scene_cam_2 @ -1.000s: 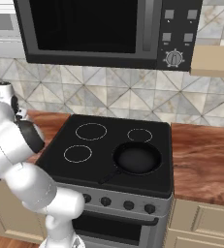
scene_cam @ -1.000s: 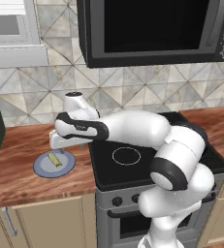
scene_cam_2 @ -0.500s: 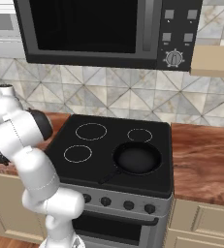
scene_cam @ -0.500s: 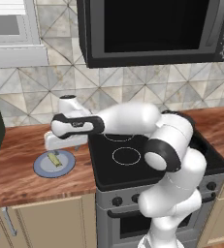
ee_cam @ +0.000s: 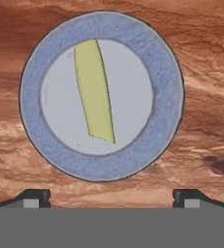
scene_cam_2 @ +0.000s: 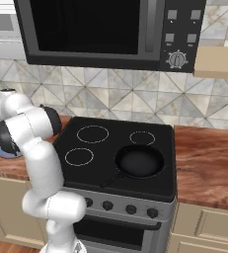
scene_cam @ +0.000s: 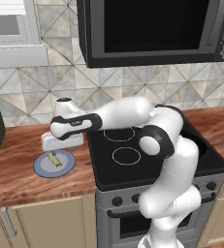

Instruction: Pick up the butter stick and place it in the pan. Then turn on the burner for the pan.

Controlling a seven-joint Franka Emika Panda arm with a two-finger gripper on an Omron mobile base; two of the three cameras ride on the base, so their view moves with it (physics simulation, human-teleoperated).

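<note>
pincer: [ee_cam: 111, 196] wide open, holding nothing; two dark tips at the bottom of the hand view, far apart, pointing straight down at the plate; in the left base view the hand [scene_cam: 61, 141] hangs just above the plate
butter stick: [ee_cam: 94, 90] pale yellow bar, lying flat on the plate's inner grey disc, off-centre toward one side, slightly slanted; not touched by the tips; also seen in the left base view [scene_cam: 54, 159] under the hand
plate: [ee_cam: 162, 68] round, grey-blue rim, lighter centre; sits on the counter left of the stove, near the counter's front edge [scene_cam: 41, 169]; a sliver shows behind the arm in the right base view [scene_cam_2: 7, 154]
counter: [scene_cam: 16, 169] reddish-brown wood grain, runs on both sides of the stove; right section [scene_cam_2: 209, 158] bare
arm: [scene_cam: 133, 114] white with dark joints, reaches left across the cooktop to the plate
cooktop: [scene_cam_2: 155, 129] glossy black glass, set between the two counter sections
pan: [scene_cam_2: 140, 161] small black, on the front-right of the cooktop, handle pointing toward the front edge, well apart from the plate
burner: under the pan, ring hidden by it
other rings: pale outlines at back-left [scene_cam_2: 93, 134], front-left [scene_cam_2: 79, 156], smaller one at back-right [scene_cam_2: 142, 138]
stove knobs: [scene_cam_2: 130, 209] row of dark knobs on the front panel below the cooktop
microwave: [scene_cam_2: 110, 29] black, mounted above the stove
wall: [scene_cam_2: 110, 94] tiled, triangle pattern
</note>
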